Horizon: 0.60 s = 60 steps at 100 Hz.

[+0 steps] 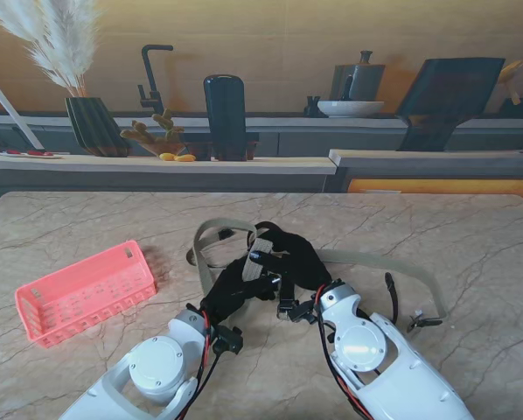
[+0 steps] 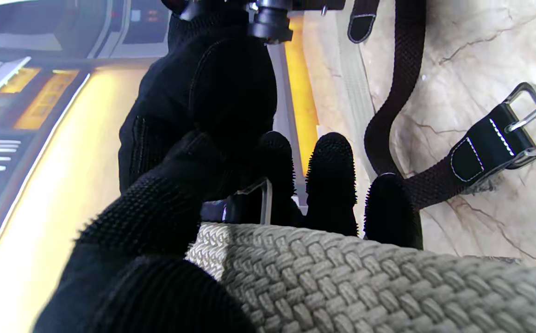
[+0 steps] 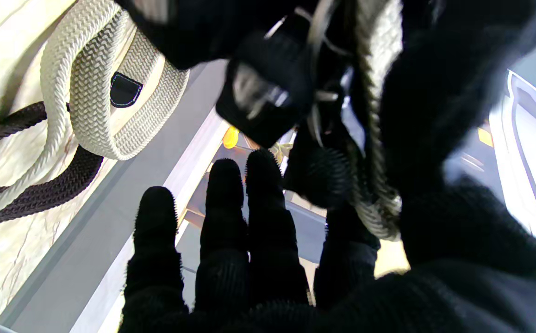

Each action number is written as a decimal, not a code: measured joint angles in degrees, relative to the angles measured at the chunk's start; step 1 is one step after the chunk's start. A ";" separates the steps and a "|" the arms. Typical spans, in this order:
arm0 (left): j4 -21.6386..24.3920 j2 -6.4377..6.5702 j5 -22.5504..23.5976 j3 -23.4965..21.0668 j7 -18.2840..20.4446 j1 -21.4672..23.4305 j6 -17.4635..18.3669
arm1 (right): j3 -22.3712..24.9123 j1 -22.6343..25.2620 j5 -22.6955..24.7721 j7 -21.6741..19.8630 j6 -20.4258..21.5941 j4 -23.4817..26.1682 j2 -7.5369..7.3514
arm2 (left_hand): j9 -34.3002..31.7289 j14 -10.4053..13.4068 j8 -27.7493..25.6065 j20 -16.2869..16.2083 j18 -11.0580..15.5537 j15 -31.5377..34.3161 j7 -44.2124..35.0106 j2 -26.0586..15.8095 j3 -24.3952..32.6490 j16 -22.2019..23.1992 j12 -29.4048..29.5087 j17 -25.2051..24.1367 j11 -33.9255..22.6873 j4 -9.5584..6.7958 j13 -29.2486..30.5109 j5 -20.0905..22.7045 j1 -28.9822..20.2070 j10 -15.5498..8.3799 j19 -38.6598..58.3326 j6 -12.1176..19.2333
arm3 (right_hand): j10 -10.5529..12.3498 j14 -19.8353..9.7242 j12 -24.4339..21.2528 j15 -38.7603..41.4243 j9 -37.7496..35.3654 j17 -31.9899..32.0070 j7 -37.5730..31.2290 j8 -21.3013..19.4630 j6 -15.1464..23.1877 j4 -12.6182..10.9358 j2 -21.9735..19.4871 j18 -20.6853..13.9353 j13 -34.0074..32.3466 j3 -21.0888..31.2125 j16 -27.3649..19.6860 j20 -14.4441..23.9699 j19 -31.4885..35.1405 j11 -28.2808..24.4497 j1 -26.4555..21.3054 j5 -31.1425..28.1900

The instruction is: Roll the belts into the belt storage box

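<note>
No writing or brand readable anywhere. Both gloved hands meet over the middle of the marble desk (image 1: 87, 219): the left hand (image 1: 235, 293) is clamped on the beige woven belt (image 2: 342, 277), thumb over the weave, and the right hand (image 1: 292, 258) pinches the same belt near its buckle. The black belt (image 2: 402, 92) lies loose on the desk just right of the hands, silver buckle (image 2: 529, 122) flat. The pink storage box (image 1: 85, 293) sits well left of the hands, toward the desk's left side, with bare marble between. A kitchen counter (image 1: 156, 162) runs beyond the desk.
</note>
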State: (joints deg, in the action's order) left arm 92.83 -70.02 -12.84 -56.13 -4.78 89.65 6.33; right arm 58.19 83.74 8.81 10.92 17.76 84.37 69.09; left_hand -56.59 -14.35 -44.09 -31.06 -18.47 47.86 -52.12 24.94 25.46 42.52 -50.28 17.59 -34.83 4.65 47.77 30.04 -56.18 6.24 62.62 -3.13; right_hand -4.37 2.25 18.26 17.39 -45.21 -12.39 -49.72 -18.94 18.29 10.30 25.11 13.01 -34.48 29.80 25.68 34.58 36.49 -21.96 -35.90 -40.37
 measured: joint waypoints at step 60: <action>-0.50 1.36 -3.94 -1.31 9.16 -1.13 -2.31 | 6.01 3.80 3.78 -1.38 -1.13 2.57 -0.82 | -5.06 1.48 -18.74 -1.47 -2.83 14.71 -10.48 4.78 10.66 0.95 -3.01 14.62 -25.13 -0.03 14.52 -0.88 6.67 -1.65 11.13 -2.77 | -2.75 1.47 0.91 1.48 3.80 -0.04 16.02 -8.36 -9.69 -3.35 -0.10 -0.03 0.65 7.74 1.27 1.98 -0.04 -2.41 8.93 10.80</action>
State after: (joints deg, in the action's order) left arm 92.33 -68.65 -16.78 -57.44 4.38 88.51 4.02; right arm 64.20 87.53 12.59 9.54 16.64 86.93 68.27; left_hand -61.65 -12.87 -62.83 -32.54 -21.30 62.57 -62.60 29.72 36.13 43.47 -53.29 32.21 -59.96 4.62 62.29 29.16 -49.52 4.59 73.75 -5.90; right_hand -7.12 3.72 19.17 18.87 -41.41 -12.43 -33.70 -27.29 8.60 6.95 25.01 12.98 -33.82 37.54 26.96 36.56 36.45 -24.36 -26.97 -29.57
